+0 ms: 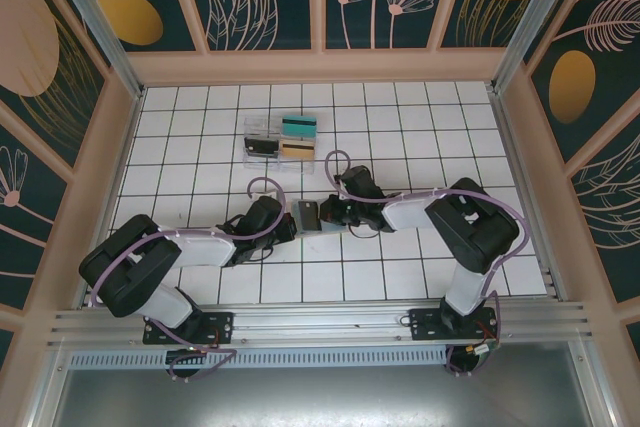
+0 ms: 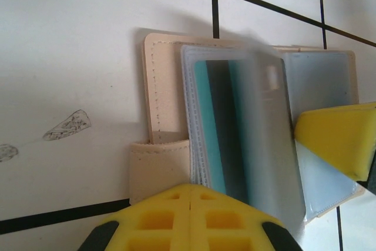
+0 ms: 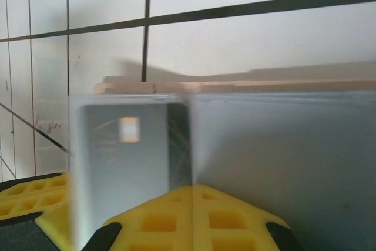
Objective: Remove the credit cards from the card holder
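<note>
The card holder [image 1: 307,217] lies open on the white tiles between my two grippers, its tan cover [image 2: 164,86] spread under grey-blue sleeves. A teal credit card [image 2: 212,133] with a dark stripe sits inside the sleeves, and a card with a chip [image 3: 129,145] shows through a lifted sleeve. My left gripper [image 2: 192,195] is shut at the sleeves' near edge. My right gripper [image 3: 192,195] is shut on a raised sleeve leaf, and its yellow finger [image 2: 338,139] rests over the holder's right half.
A clear compartment tray [image 1: 250,129] stands farther back, holding a teal card [image 1: 298,126], a black card [image 1: 262,145] and a tan card [image 1: 296,149]. Dark patterned walls [image 1: 110,177] fence the tiled floor on three sides.
</note>
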{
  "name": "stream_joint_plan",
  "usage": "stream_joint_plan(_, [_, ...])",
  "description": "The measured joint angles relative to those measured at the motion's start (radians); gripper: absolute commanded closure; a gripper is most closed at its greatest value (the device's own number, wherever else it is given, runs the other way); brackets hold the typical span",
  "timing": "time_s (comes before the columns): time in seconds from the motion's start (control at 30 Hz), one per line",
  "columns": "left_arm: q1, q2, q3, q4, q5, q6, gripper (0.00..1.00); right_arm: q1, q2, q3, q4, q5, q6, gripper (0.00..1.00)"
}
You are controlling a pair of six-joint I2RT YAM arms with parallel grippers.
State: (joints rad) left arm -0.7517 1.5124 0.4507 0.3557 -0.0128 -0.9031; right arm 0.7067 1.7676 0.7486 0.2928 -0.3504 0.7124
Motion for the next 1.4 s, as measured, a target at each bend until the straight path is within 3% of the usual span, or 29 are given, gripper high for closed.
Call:
stream_joint_plan(0.23, [0.000, 0.000, 0.000, 0.000, 0.000, 0.000, 1.00, -0.025, -0.032, -0.033, -0.003, -0.001, -0.002, 1.00])
stream_joint_plan(0.43, [0.000, 0.000, 0.000, 0.000, 0.000, 0.000, 1.00, -0.028, -0.042, -0.049, 0.018, -0.034, -0.007, 0.78])
stream_joint_plan(0.63, [0.000, 0.001, 0.000, 0.000, 0.000, 0.000, 1.00, -0.008, -0.043, -0.039, 0.022, -0.049, -0.018, 0.76])
stream_joint_plan(1.1, [0.000, 0.002, 0.000, 0.000, 0.000, 0.000, 1.00, -0.005, 0.013, 0.014, 0.024, -0.073, -0.018, 0.76])
stream_joint_plan(1.4, [0.000, 0.002, 0.000, 0.000, 0.000, 0.000, 1.00, 0.002, 0.023, 0.019, 0.026, -0.078, -0.016, 0.90])
